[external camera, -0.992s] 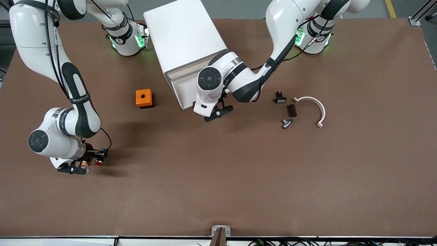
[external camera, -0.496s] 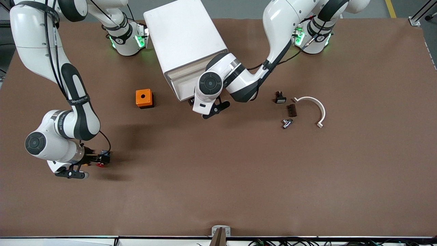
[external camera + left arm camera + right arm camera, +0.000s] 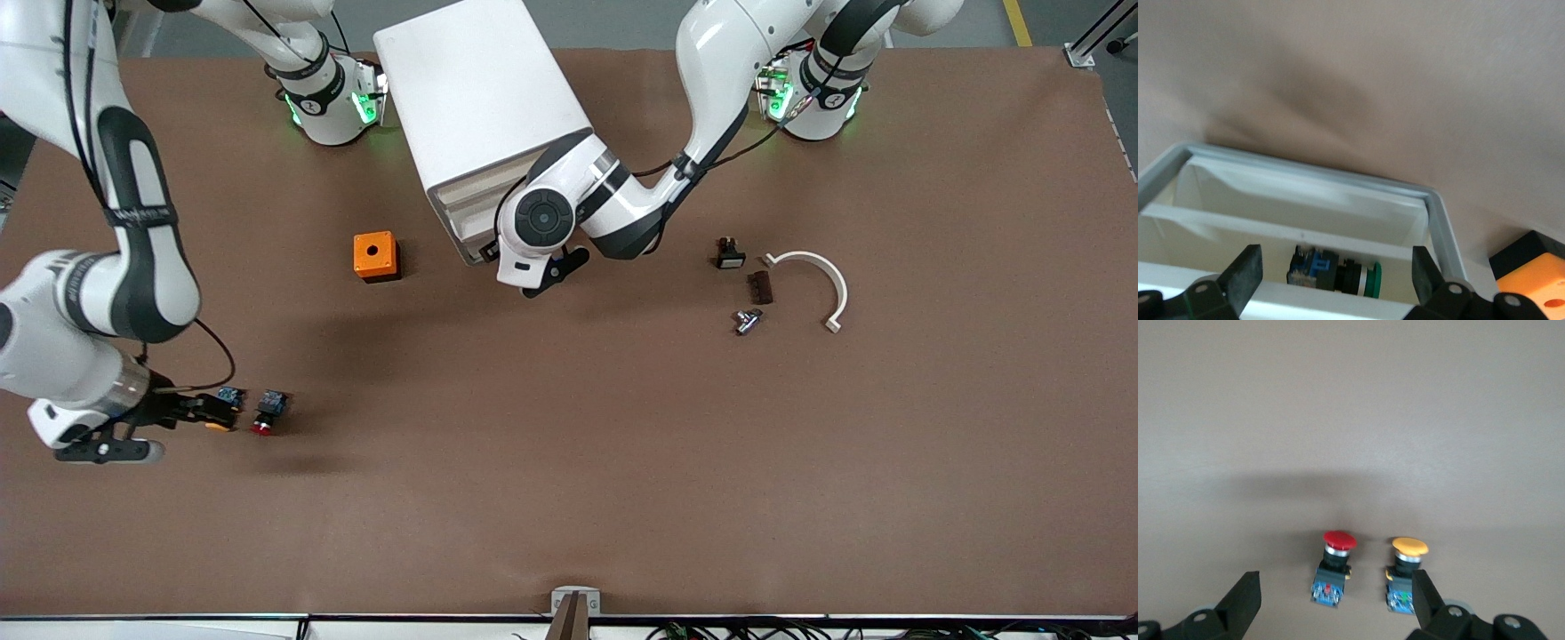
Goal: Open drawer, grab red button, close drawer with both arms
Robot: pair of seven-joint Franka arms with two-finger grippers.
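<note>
The right gripper [image 3: 191, 411] hangs well above the counter [image 3: 622, 462] at the right arm's end, jaws spread wide and holding nothing — the red button [image 3: 266, 413] lies on the counter below it, next to an orange-capped button [image 3: 222, 409] that sits partly under the fingers. An orange box [image 3: 376, 256] with a hole stands farther from the front camera, near the white cabinet [image 3: 480, 98]. At the cabinet's front, the left gripper [image 3: 533, 277] is open and empty, its wrist view looking into the drawer [image 3: 1305, 200], which stands only slightly out and holds a green-capped button [image 3: 1338, 270]. Toward the left arm's end lie a small black switch [image 3: 729, 254], a dark block [image 3: 758, 287], a metal fitting [image 3: 747, 320] and a curved white clamp [image 3: 822, 284]. Judging by this — button out and set down, drawer nearly in — only the closing push appears to remain.
</note>
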